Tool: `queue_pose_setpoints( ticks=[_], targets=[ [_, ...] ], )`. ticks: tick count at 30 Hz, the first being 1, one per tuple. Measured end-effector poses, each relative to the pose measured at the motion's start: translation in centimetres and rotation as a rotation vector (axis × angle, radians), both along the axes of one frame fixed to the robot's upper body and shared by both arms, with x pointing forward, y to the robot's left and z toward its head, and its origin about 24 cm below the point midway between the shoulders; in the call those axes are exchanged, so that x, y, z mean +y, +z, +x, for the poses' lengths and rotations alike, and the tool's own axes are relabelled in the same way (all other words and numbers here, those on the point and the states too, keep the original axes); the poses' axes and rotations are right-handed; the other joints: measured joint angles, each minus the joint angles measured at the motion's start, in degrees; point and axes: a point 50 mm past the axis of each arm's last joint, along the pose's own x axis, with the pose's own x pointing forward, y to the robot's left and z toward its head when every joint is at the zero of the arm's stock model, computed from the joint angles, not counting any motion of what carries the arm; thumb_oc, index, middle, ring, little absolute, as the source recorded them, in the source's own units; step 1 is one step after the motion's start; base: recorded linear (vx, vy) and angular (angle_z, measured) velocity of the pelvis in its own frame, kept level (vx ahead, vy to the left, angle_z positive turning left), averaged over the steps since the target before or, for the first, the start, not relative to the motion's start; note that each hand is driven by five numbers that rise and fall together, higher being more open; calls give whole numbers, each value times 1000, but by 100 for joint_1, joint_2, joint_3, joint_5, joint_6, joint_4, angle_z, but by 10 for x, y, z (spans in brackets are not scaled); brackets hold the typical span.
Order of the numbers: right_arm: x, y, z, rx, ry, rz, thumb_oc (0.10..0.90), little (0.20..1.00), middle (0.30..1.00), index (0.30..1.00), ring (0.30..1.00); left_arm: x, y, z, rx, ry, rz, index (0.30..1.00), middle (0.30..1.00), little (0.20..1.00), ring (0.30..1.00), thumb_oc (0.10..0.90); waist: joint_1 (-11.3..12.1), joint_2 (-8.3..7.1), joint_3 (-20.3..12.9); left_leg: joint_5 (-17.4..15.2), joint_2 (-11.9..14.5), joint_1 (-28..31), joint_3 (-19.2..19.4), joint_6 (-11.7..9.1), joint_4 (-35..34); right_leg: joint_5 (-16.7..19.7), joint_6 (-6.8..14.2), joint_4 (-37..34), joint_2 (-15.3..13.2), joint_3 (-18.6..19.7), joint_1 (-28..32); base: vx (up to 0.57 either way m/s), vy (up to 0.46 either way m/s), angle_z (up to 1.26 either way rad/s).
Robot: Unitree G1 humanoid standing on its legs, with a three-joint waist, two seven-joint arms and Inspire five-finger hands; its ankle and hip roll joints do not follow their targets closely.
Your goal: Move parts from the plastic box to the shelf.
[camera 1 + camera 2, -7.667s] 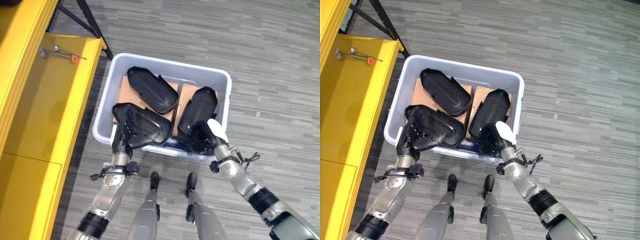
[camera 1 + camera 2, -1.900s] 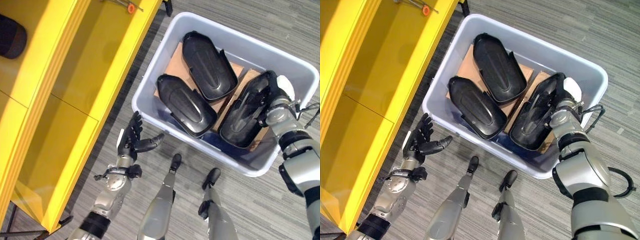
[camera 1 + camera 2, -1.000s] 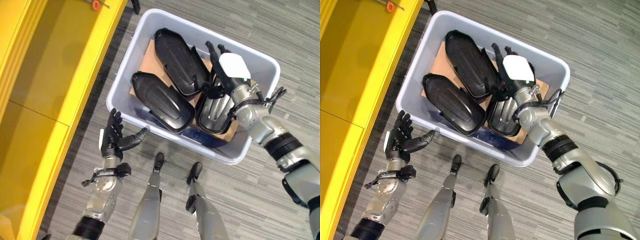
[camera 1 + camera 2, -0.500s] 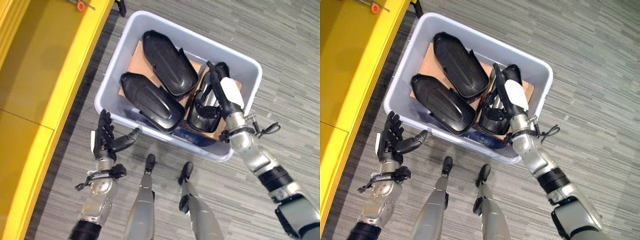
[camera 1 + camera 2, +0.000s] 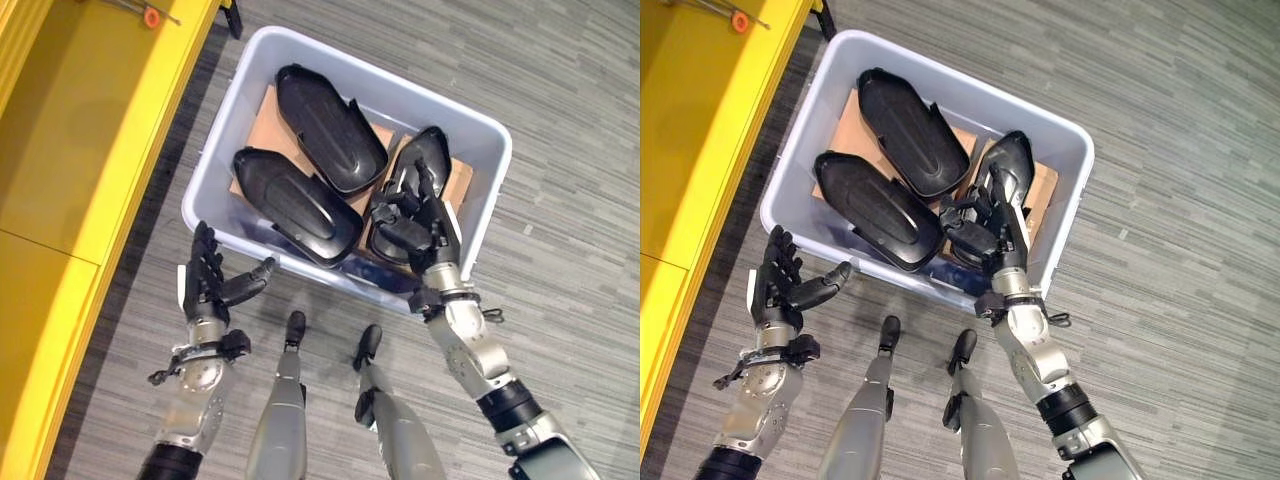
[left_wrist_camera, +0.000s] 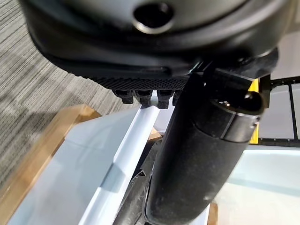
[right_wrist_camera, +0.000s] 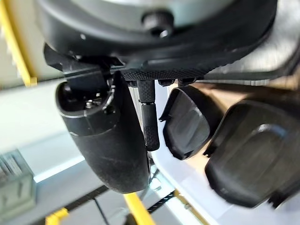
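We are at the release step: our right hand (image 5: 420,225) hovers, fingers spread, over the rightmost black part (image 5: 425,160) in the plastic box (image 5: 490,175), while our left hand (image 5: 207,283) waits open outside its near wall, and next the right must move clear of that part.

Grey striped carpet floor (image 5: 560,120) beside yellow furniture (image 5: 70,180).

grey striped floor (image 5: 560,90), brown cardboard sheets (image 5: 262,115), perhaps tools (image 5: 150,14)
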Motion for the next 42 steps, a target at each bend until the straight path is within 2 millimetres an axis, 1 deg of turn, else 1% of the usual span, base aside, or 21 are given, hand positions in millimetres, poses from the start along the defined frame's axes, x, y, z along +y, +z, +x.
queue_pose_setpoints(
  ticks=[2, 5, 7, 11, 15, 19, 20, 22, 25, 26, 32, 39, 42],
  targets=[
    [2, -2, -1, 24, 23, 66, 900, 1000, 1000, 1000, 1000, 1, 0, 0, 1, 4, -1, 1000, 1000, 1000, 1000, 900, -3, -7, -2, -6, -1, 7, 14, -6, 0, 1, 0, 0, 0, 14, 0, 2, 1, -2],
    [-3, -6, -2, 31, 11, 47, 900, 1000, 1000, 1000, 1000, 1, 0, 0, 0, 4, -1, 1000, 1000, 1000, 1000, 900, -2, -19, -7, -6, -2, 6, 13, -6, 0, 1, 0, 0, -2, 14, 0, 0, 0, 0],
    [-7, -9, -3, 34, -14, 4, 900, 1000, 1000, 1000, 1000, 1, 0, 0, 0, 5, -1, 1000, 1000, 1000, 1000, 900, -7, -27, -12, -5, -2, 6, 13, -3, 0, 1, 0, 0, -1, 15, 1, 0, 0, 0],
    [-19, -9, -4, 3, -103, -186, 900, 1000, 1000, 1000, 1000, 2, 0, -1, -1, 8, 1, 1000, 1000, 1000, 1000, 900, -16, -36, -11, -3, 0, 6, 13, 0, 0, 2, -1, 0, 1, 14, 0, 0, 0, 0],
    [-21, -9, -4, -11, -153, -290, 900, 1000, 1000, 1000, 1000, 3, 0, -1, -3, 13, 1, 1000, 1000, 1000, 1000, 900, -27, -79, -9, -1, 2, 6, 13, 3, 0, 2, -1, 0, 3, 15, 0, 0, 0, 0],
    [-29, -11, -4, -43, -219, -516, 900, 1000, 1000, 1000, 1000, 4, 1, -2, -8, 16, 21, 1000, 1000, 1000, 1000, 900, -26, -126, -7, -5, 2, 5, 12, -3, 0, 0, 2, 0, 2, 15, -1, 0, 0, 0],
    [-37, -14, -6, -53, -254, -615, 900, 1000, 1000, 1000, 1000, 5, 1, -4, -8, 20, 42, 1000, 1000, 1000, 1000, 900, -32, -171, -6, -9, 4, 3, 13, 0, 0, -1, 4, 0, 4, 15, -3, 0, 0, 0],
    [-49, -17, -9, -65, -302, -770, 900, 1000, 1000, 1000, 1000, 6, 1, -5, -10, 21, 60, 1000, 1000, 1000, 1000, 900, -35, -203, -1, -12, 2, -4, 12, 5, 0, -3, 6, 0, 2, 15, -9, 0, 0, 0],
    [-64, -20, -12, -55, -387, -877, 900, 1000, 1000, 1000, 1000, 7, 3, -6, -19, 25, 62, 1000, 1000, 1000, 1000, 900, -53, -237, -5, -31, 2, -25, 12, 33, 0, -5, 9, -1, 1, 18, -30, 0, 0, 0],
    [-67, -19, -11, -66, -417, -919, 900, 1000, 1000, 1000, 1000, 9, 2, -9, -15, 40, 64, 1000, 1000, 1000, 1000, 900, -127, -238, -4, -34, 2, -35, 13, 39, 0, -5, 9, 0, 2, 20, -40, 0, 0, 0],
    [-67, -22, -11, -76, -438, -1002, 900, 1000, 1000, 1000, 1000, 11, 2, -11, -22, 56, 78, 1000, 1000, 1000, 1000, 900, -157, -238, -4, -31, 10, -37, 37, 34, 0, -5, 8, -1, 8, 42, -55, -3, -5, -1],
    [-63, -41, -8, -16, -393, -1087, 900, 1000, 1000, 1000, 1000, 11, 2, -11, -23, 56, 78, 1000, 1000, 1000, 1000, 900, -148, -235, -2, -33, 9, -42, 37, 32, 0, -7, 10, -1, 7, 41, -60, 0, 0, 0],
    [-60, -44, -6, -9, -372, -1104, 900, 1000, 1000, 1000, 1000, 11, 3, -10, -25, 55, 79, 1000, 1000, 1000, 1000, 900, -141, -233, -1, -38, 9, -56, 36, 28, 0, -8, 11, -1, 7, 42, -74, 0, 0, 0]
  ],
)
